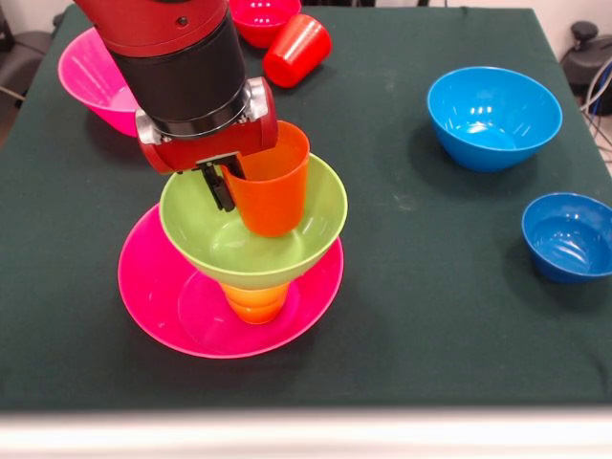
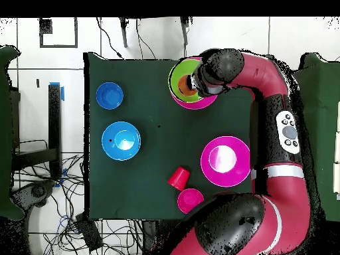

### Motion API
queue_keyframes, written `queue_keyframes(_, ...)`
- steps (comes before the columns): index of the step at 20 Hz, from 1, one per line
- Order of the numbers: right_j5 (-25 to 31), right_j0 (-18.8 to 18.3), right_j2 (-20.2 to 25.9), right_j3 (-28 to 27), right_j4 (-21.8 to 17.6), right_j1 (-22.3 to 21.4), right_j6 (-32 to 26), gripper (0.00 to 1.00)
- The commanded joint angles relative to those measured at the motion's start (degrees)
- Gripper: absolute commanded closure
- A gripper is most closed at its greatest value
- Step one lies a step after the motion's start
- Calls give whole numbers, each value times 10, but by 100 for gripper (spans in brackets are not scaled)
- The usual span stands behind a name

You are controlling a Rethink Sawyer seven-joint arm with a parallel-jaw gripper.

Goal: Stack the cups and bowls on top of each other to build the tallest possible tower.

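Note:
The tower stands at the front left: a wide pink bowl (image 1: 163, 306), a yellow-orange cup (image 1: 256, 302) in it, and a lime green bowl (image 1: 320, 206) on that cup. An orange cup (image 1: 275, 191) stands upright in the green bowl. My gripper (image 1: 232, 187) is shut on the orange cup's left rim, with one black finger (image 1: 220, 187) outside the wall; the other finger is hidden. In the overhead view the arm's head covers part of the green bowl (image 2: 178, 78) and the orange cup (image 2: 187, 84). A small dark blue bowl (image 1: 570, 236) sits at the right.
A light blue bowl (image 1: 493, 115) sits at the back right. A second pink bowl (image 1: 86, 76) is at the back left. A red cup (image 1: 297, 49) lies on its side beside a small pink bowl (image 1: 263, 19) at the back.

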Motion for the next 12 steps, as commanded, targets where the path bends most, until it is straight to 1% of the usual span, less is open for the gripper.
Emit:
queue_keyframes(1, -40, 2, 5, 0, -26, 7, -80, 100)
queue_keyframes(9, -37, 3, 9, -13, -25, 14, -86, 100)
queue_keyframes(11, -27, 4, 7, -15, -27, 16, -88, 100)
queue_keyframes(12, -35, 2, 8, -11, -25, 15, -88, 100)
